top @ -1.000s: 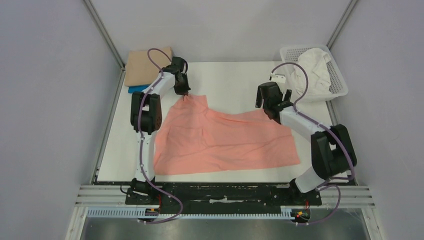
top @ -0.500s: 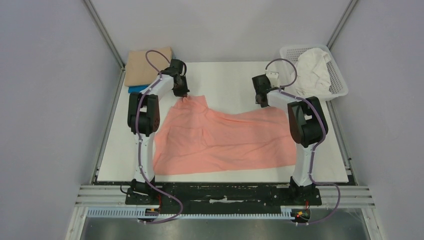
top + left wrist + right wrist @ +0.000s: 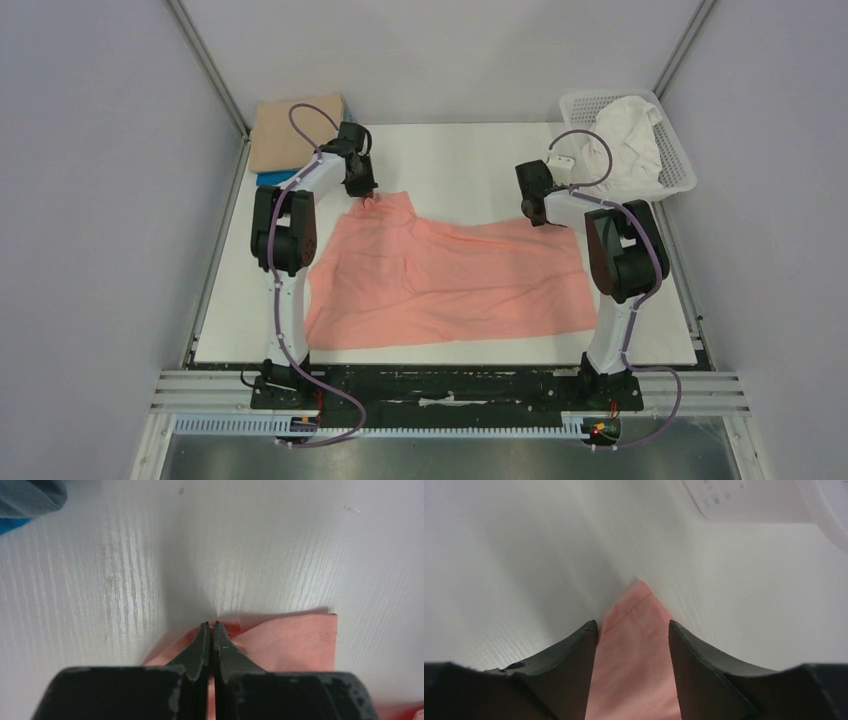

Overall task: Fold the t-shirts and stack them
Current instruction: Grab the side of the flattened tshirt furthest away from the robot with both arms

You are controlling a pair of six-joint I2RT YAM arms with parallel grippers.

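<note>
Pinching far-left corner of salmon-pink t-shirt (image 3: 450, 275): left fingers (image 3: 200, 647) clenched on hem. Right fingers (image 3: 569, 660) apart, straddling far-right corner, no grip yet. Shirt spread flat on counter (image 3: 450, 160). Cloth light, floppy, prob slippy; take stitched hem corners.

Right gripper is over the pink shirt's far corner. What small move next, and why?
Probably close the right gripper on the salmon-pink t-shirt: its corner lies between the open jaws, not yet pinched, while the left gripper is already shut on the other far corner, so both could then lift together.
</note>
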